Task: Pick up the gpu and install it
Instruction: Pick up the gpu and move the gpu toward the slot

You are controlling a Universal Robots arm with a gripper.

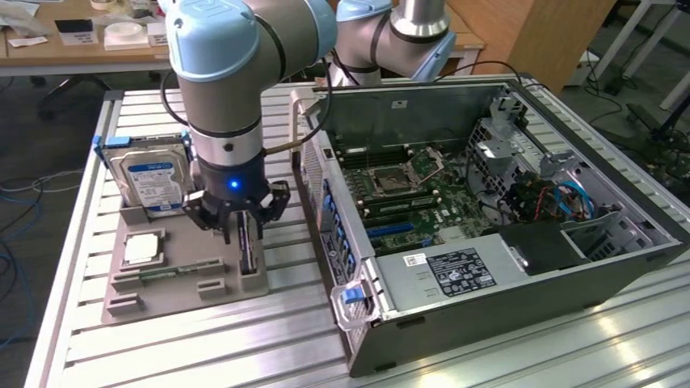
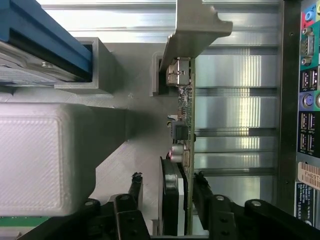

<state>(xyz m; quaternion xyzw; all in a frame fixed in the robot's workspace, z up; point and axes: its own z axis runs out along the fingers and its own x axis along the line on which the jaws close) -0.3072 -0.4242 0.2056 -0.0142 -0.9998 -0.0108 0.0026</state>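
Observation:
The gpu (image 1: 247, 249) stands on edge in a slot of the grey tray (image 1: 178, 301), a thin card beside the open computer case (image 1: 485, 210). In the wrist view the gpu (image 2: 183, 100) shows its green board edge, small components and a silver bracket (image 2: 195, 25) at the far end. My gripper (image 1: 239, 233) is lowered over the card. Its black fingers (image 2: 136, 186) straddle the card's near end. One finger lies close against the board side, while a gap remains between the other finger and the dark fan side. The gripper (image 2: 167, 184) is open around the card.
A silver hard drive (image 1: 151, 179) with a blue-white label stands at the tray's back, its blue rail (image 2: 40, 40) close by. A square processor chip (image 1: 142, 249) and a memory stick (image 1: 164, 273) lie in the tray. The case's rear ports (image 2: 306, 100) face the tray.

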